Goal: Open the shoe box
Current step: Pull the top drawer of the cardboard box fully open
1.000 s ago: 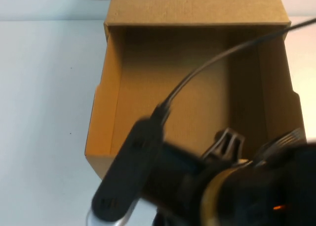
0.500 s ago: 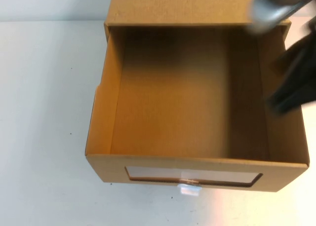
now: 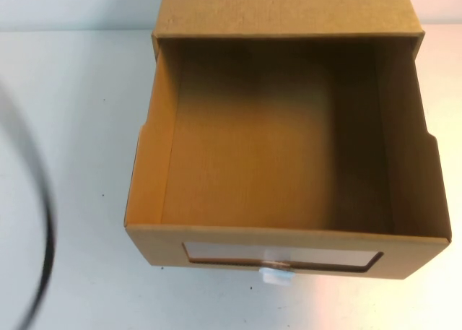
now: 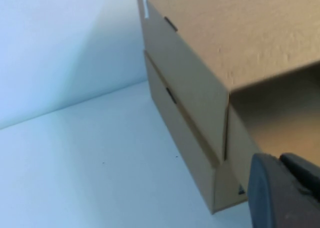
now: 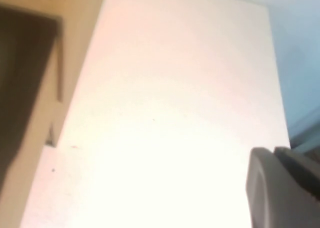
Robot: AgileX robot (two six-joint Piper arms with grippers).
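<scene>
The brown cardboard shoe box stands in the middle of the white table in the high view. Its outer sleeve is at the back, and its drawer is slid out toward me, showing an empty inside. The drawer front has a pale window strip and a small white pull tab. Neither gripper appears in the high view. My left gripper is shut, beside the box's left side. My right gripper is shut over bare table, off the box's right corner, holding nothing.
A black cable curves across the left edge of the high view. The white table surrounds the box, with a pale wall behind it.
The right arm, which covered the drawer front a second ago, has swung off to the right and out of the high view. The drawer stays slid out. A cable now shows at the left.
</scene>
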